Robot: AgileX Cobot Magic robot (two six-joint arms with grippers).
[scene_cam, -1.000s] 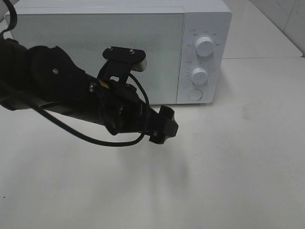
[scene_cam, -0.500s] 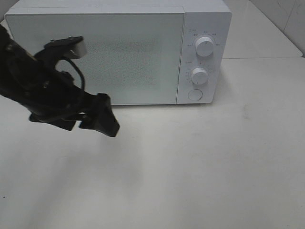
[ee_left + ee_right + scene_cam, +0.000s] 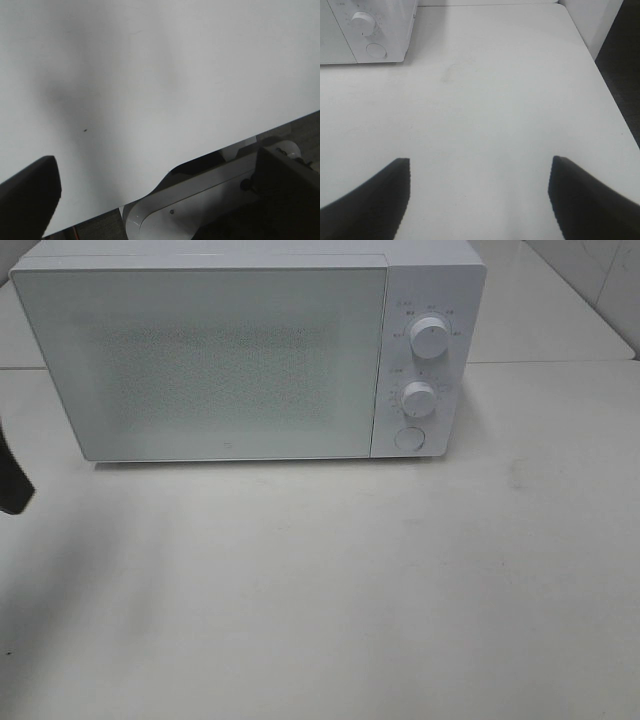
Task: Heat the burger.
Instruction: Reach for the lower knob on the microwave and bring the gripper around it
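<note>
The burger is out of view in every frame. The white microwave (image 3: 200, 360) stands at the back of the table with its door shut; its corner also shows in the right wrist view (image 3: 370, 30). My left gripper (image 3: 150, 200) is over the table's front edge; both fingers show, one at each side of the frame, wide apart, with nothing held. A dark bit of the left arm (image 3: 12, 480) shows at the left edge of the high view. My right gripper (image 3: 480, 200) is open and empty above bare table, out of the high view.
The microwave has two knobs (image 3: 429, 337) (image 3: 419, 398) and a round button (image 3: 408, 439) on its right panel. The white table (image 3: 350, 590) lies in front of it. The left wrist view shows a white stand base (image 3: 190, 200) below the table edge.
My left arm has swung from in front of the microwave door to the left, almost out of the high view. The microwave has not moved.
</note>
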